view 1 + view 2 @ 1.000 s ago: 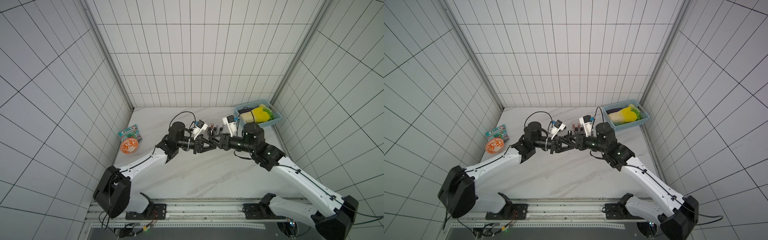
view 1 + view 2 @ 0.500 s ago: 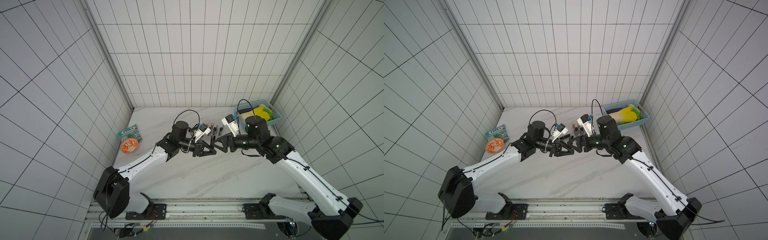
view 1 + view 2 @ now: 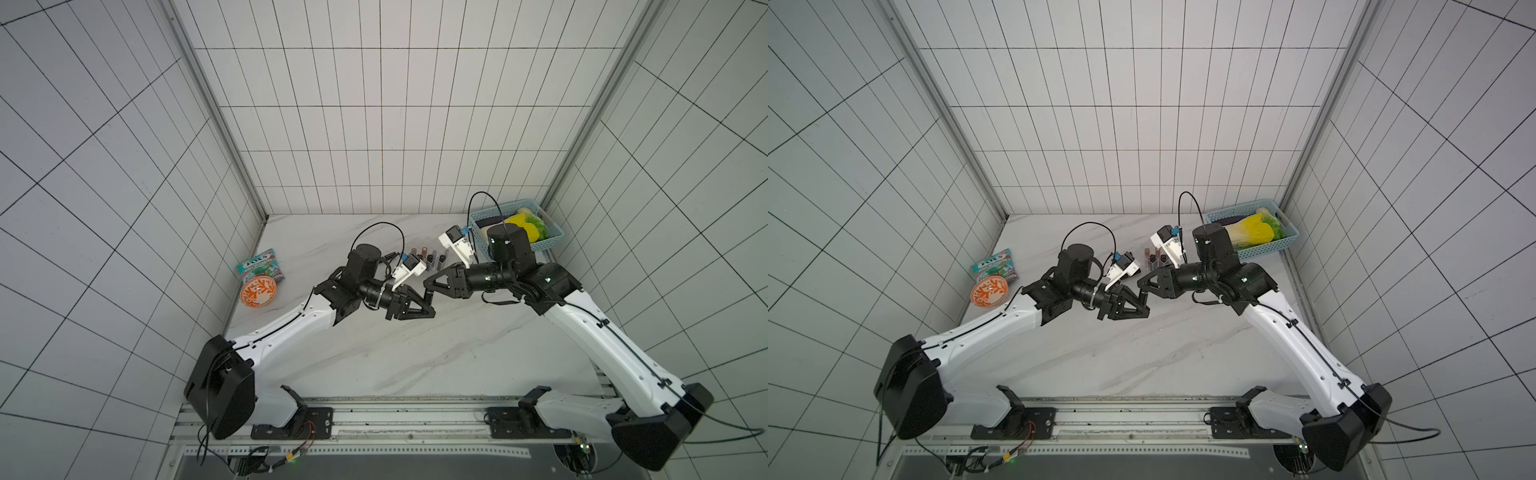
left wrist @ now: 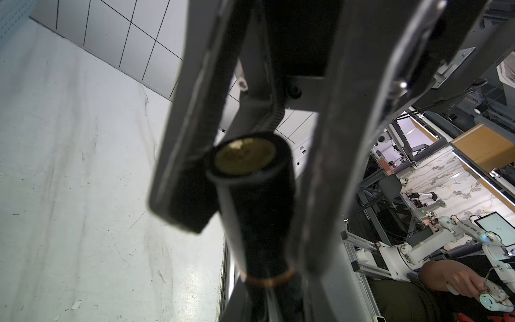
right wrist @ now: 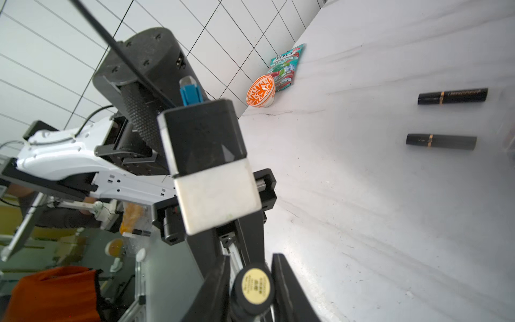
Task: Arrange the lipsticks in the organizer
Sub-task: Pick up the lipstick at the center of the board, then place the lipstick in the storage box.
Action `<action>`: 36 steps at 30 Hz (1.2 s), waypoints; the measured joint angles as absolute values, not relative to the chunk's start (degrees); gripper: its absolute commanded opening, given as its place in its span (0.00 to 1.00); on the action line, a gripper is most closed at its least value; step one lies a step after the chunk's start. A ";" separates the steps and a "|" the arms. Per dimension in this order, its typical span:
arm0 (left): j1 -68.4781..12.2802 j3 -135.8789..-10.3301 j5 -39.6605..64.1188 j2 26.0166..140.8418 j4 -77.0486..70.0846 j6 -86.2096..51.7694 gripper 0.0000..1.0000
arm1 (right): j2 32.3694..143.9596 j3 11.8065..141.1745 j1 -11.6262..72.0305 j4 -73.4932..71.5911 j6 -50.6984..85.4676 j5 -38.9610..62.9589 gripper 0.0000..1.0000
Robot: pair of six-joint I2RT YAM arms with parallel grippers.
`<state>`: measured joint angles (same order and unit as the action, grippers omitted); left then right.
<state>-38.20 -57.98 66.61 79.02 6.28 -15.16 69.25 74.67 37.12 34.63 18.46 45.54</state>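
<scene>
Above the middle of the table a black lipstick [image 3: 428, 296] [image 3: 1143, 296] spans my two grippers, which meet tip to tip. My left gripper [image 3: 432, 311] [image 4: 267, 304] is shut on one end. Its other end, with a round yellow label [image 5: 253, 287], sits between the closing fingers of my right gripper [image 3: 425, 285] [image 5: 252, 278]. Behind them the clear organizer [image 3: 434, 266] [image 3: 1160, 266] holds several upright lipsticks [image 3: 425, 251] [image 3: 1158, 252]. In the right wrist view two more black lipsticks [image 5: 452, 96] [image 5: 441, 142] lie flat on the table.
A light-blue basket [image 3: 478, 232] [image 3: 1223, 214] with yellow and green vegetables stands at the back right corner. An orange patterned bowl [image 3: 257, 293] [image 5: 260, 92] and a mint packet [image 3: 259, 266] [image 5: 285, 67] lie by the left wall.
My right gripper is closing on the free end of the lipstick that my left gripper holds. Both grippers have shifted a little toward the front of the table.
</scene>
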 measured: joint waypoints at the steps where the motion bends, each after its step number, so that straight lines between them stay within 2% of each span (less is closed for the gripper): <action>1: -38.19 -57.98 66.59 79.02 6.44 -14.92 0.00 | 69.25 74.67 37.06 34.70 18.55 45.87 0.12; 3: -38.19 -58.02 66.52 79.00 6.66 -14.52 0.10 | 69.25 74.67 36.80 34.70 18.46 46.30 0.07; 4: -38.19 -58.06 66.28 78.96 6.72 -14.39 0.21 | 69.25 74.65 36.71 34.72 18.44 46.35 0.06; 5: -38.19 -58.08 65.95 78.89 6.83 -14.22 0.38 | 69.23 74.65 36.64 34.72 18.44 46.35 0.05; 6: -38.19 -58.08 65.45 78.78 7.01 -14.00 0.50 | 69.21 74.65 36.56 34.70 18.41 46.33 0.04; 7: -38.17 -58.17 64.69 78.67 7.51 -13.91 0.69 | 69.06 74.61 36.27 34.70 18.44 46.19 0.03; 8: -38.11 -58.26 63.61 78.56 7.94 -13.67 0.83 | 68.79 74.56 35.79 34.72 18.44 45.98 0.03; 10: -37.56 -58.39 60.80 78.28 8.95 -13.54 0.95 | 67.70 74.24 34.28 34.68 18.39 44.07 0.04; 12: -36.47 -58.39 56.88 77.80 10.07 -13.67 0.97 | 65.98 73.65 32.67 34.74 17.78 39.11 0.05; 17: -32.51 -57.76 43.90 75.40 10.59 -14.13 0.96 | 63.29 70.17 30.96 32.58 14.63 18.85 0.05; 23: -29.87 -54.85 26.55 74.13 10.57 -14.72 0.95 | 70.26 63.96 30.15 22.41 12.01 2.15 0.04; 29: -27.42 -54.63 18.26 78.46 11.75 -14.11 0.93 | 80.77 63.90 29.21 12.43 9.04 -5.21 0.04; 36: -27.20 -55.05 16.34 82.85 14.28 -13.32 0.93 | 91.50 64.42 27.05 5.02 7.25 -6.74 0.03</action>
<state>-27.20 -55.05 16.34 82.85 14.28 -13.32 91.50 64.42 27.05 5.02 7.25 -6.74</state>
